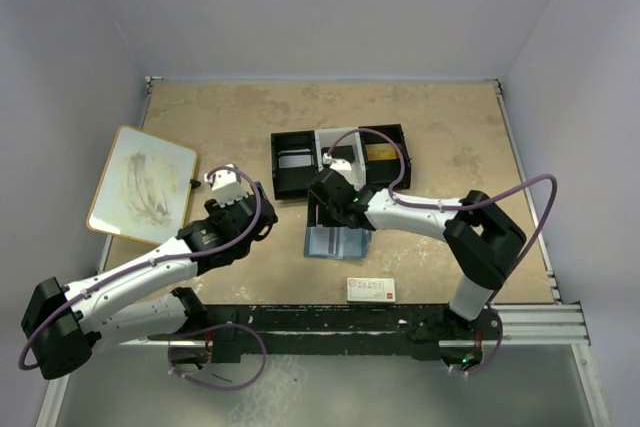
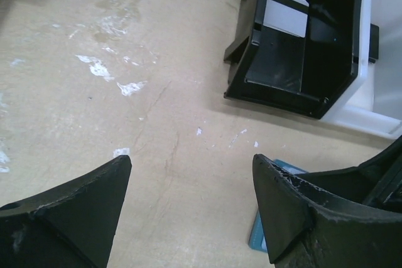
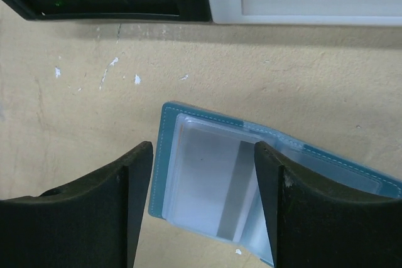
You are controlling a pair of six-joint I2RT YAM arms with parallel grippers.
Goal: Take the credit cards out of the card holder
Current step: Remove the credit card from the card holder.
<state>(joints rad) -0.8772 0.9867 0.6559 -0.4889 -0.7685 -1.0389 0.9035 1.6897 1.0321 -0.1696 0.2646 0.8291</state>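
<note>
The wallet (image 1: 337, 243) lies open on the tabletop (image 1: 450, 147) just in front of the tray (image 1: 300, 135), its clear pockets facing up. The right jaws hang over it, standing apart and gripping nothing, with one pocket showing between them. The left jaws are also wide open and empty, over bare tabletop off the tray's near left corner, touching nothing. A gold card (image 1: 381, 153) sits in the tray's right compartment and a pale card (image 2: 286, 16) in its black left one. Something pale shows under the plastic of the wallet, but from where I stand I can't say whether it is another card or only the lining. What worries me is that nothing is pinning the wallet down. If the right jaws come down and close, I reckon they could catch the blue cover or the pocket's lip along with any card. Then the whole wallet would lift or skid across the tabletop instead of giving anything up. A slim card under slick plastic could also slip out of a shallow pinch. The tray is just behind the wallet, so a push that way might shove the wallet against its wall. The white box (image 1: 370, 289), well in front of the tray, seems out of harm's way.
</note>
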